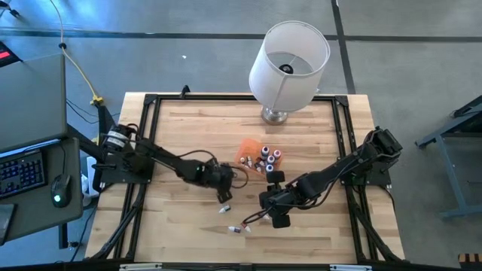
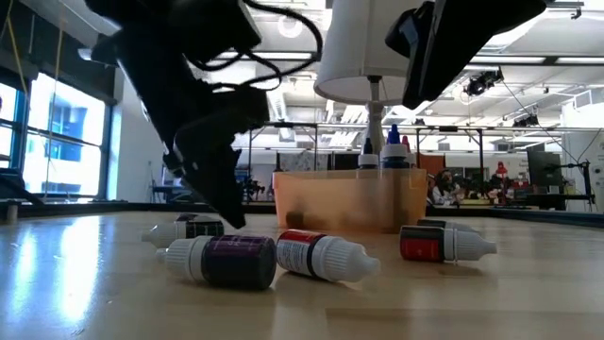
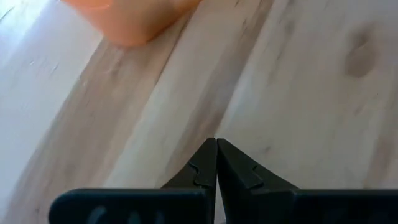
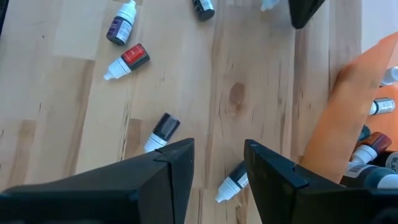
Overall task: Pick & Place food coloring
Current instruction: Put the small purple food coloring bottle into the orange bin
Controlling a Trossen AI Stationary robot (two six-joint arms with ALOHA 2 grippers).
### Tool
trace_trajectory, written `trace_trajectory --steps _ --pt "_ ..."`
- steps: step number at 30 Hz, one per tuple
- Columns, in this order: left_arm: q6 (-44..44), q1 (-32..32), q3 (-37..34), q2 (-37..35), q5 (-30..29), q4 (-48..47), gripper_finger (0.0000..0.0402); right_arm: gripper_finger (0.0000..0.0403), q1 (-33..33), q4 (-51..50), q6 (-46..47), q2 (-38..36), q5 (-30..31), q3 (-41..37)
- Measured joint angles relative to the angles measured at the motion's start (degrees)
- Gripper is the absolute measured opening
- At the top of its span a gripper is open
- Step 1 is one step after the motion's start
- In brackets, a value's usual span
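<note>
Small food coloring bottles (image 4: 127, 59) lie loose on a light wooden table (image 1: 188, 128); each has a whitish cap and a coloured or dark label. In the low view, three are seen on their sides in the foreground: a purple-labelled bottle (image 2: 226, 260), a red-labelled bottle (image 2: 321, 255) just beside it, and a second red-labelled bottle (image 2: 444, 243) a little apart. A dark-labelled bottle (image 2: 193, 229) lies farther back, beside the tip of one dark arm. More bottles stand upright inside a small orange box (image 1: 251, 150) near the middle of the table, in front of a white lamp (image 1: 288, 60).

The left gripper (image 3: 216, 163) is held low over bare wood, with a corner of the orange box ahead of it. Its two dark fingers are pressed tip to tip, and nothing is seen between them. The grip appears to have come up empty.

The right gripper (image 4: 217, 162) hangs above several loose bottles, its fingers parted and empty. A dark-labelled bottle (image 4: 163, 130) and a white-capped bottle (image 4: 235, 182) lie near its fingertips.

To do this pick well, the left fingers would probably need to be reopened and centred over a single bottle. Closing across the body, at right angles to its length, seems advisable, since a round bottle on its side could roll or squirt out of an off-centre pinch.
</note>
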Motion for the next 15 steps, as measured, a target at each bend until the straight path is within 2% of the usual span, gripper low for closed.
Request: trace_trajectory --steps 5,11,15 --pt "9.6 4.9 0.1 0.0 3.0 -0.5 0.0005 0.0134 0.0 0.0 0.0 0.0 -0.1 0.0" --pt "29.9 10.4 0.2 -0.2 13.8 -0.7 0.0005 0.0134 0.0 0.0 0.0 0.0 -0.1 0.0" --pt "34.7 12.4 0.2 -0.2 15.5 -0.7 0.0005 0.0133 0.0 -0.1 0.1 0.0 -0.1 0.0"
